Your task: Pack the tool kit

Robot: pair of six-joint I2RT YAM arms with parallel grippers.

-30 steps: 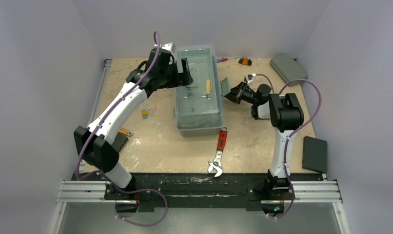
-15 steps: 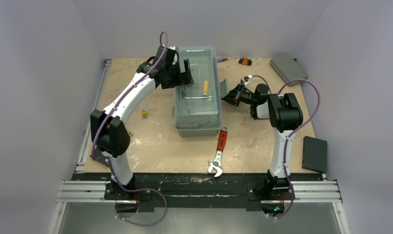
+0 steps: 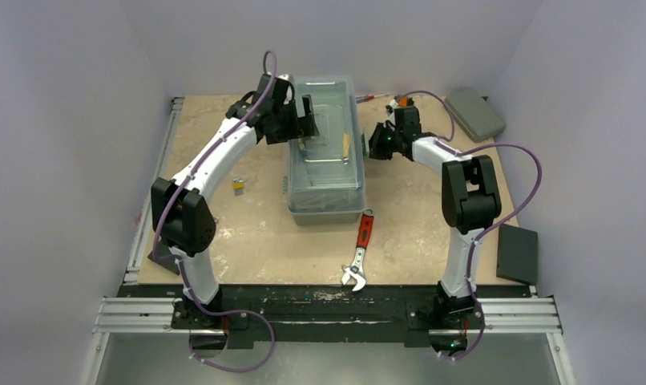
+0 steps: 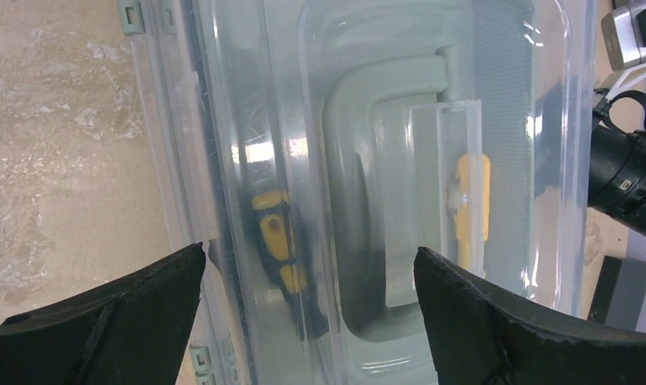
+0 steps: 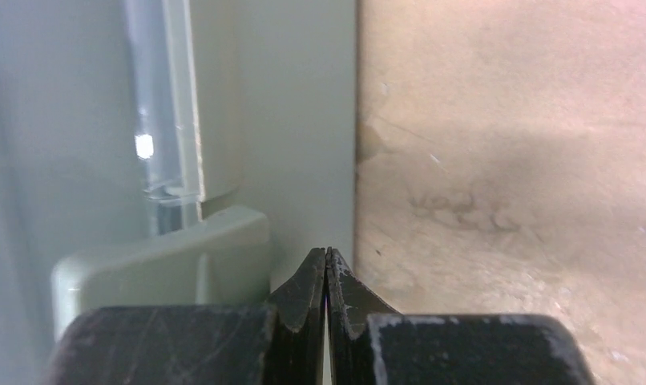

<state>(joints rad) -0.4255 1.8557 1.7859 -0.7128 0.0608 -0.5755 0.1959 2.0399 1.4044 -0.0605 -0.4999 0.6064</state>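
Left jaws: we are holding them wide over the toolbox (image 3: 326, 196) lid (image 4: 504, 80).
Right jaws: pressed together, pointing at its wall.

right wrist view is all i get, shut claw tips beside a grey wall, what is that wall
Observer: That is the right side of the toolbox. The right claw is at it, toward the far end.
Operator: where is the other arm
Observer: The left claw is wide open above the lid, with nothing between its fingers.
Operator: any tools outside the box
Observer: A red-handled wrench lies on the table in front of the toolbox.
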